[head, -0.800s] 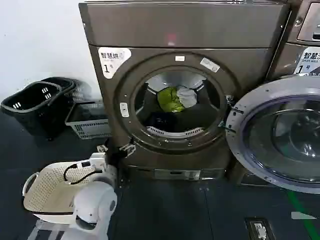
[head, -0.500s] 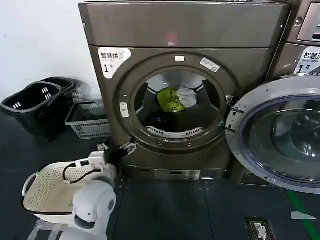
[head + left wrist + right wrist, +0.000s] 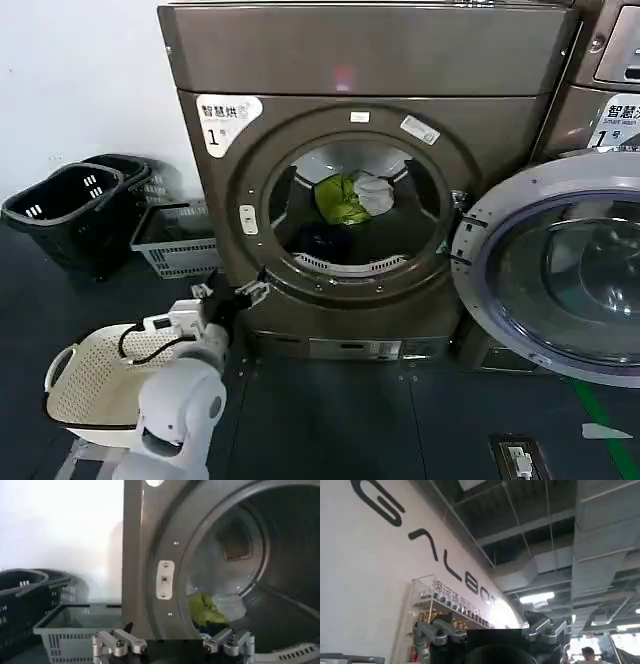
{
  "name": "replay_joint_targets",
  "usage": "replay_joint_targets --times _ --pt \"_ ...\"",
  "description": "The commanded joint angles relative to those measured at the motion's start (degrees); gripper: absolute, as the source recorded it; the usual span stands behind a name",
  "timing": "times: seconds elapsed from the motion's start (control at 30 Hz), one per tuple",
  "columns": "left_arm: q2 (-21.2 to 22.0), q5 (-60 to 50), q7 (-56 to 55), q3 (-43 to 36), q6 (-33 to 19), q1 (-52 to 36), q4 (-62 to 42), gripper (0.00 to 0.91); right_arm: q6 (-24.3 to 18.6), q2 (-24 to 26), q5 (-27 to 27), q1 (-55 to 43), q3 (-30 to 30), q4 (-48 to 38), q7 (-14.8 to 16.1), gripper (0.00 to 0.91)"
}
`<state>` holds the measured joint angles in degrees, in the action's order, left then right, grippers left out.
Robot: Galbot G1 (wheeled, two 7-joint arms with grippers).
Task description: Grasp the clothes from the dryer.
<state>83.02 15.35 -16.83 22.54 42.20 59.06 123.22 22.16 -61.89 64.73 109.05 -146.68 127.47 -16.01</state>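
We are holding our left gripper (image 3: pixel 235 297) spread open, empty, just below the big bronze-brown metal dryer (image 3: pixel 365 60) porthole rim, yellow-green, white-grey and dark clothes (image 3: pixel 345 200) lying deep inside the dryer, our right gripper (image 3: pixel 490 635) spread open too.

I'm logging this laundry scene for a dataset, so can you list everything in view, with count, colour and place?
dryer: one, bronze-brown, centre, sticker numbered 1
dryer door: one, round, glass window, swung open to the right
clothes: a few, yellow-green, white-grey and dark, inside the drum
second machine: one, bronze-brown, right of the dryer
black baskets: two, by the wall at left
grey basket: one, between the black baskets and the dryer
white basket: one, cream, on the floor at lower left
left gripper: one, open, at the porthole's lower left rim
right gripper: one, open, pointing up toward a ceiling
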Motion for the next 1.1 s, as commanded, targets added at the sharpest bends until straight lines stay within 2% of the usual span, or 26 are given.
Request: replay_joint_targets --times 0.03,1.1 --pt "-0.07 0.29 0.01 -0.21 2.80 0.19 0.08 0.907 -0.53 -0.02 0.03 0.00 0.08 -0.01 0.44 0.907" --pt "0.64 -0.12 0.29 -1.05 2.80 0.32 -0.08 0.907 -1.12 0.29 0.19 0.20 -0.07 -0.13 1.16 0.907"
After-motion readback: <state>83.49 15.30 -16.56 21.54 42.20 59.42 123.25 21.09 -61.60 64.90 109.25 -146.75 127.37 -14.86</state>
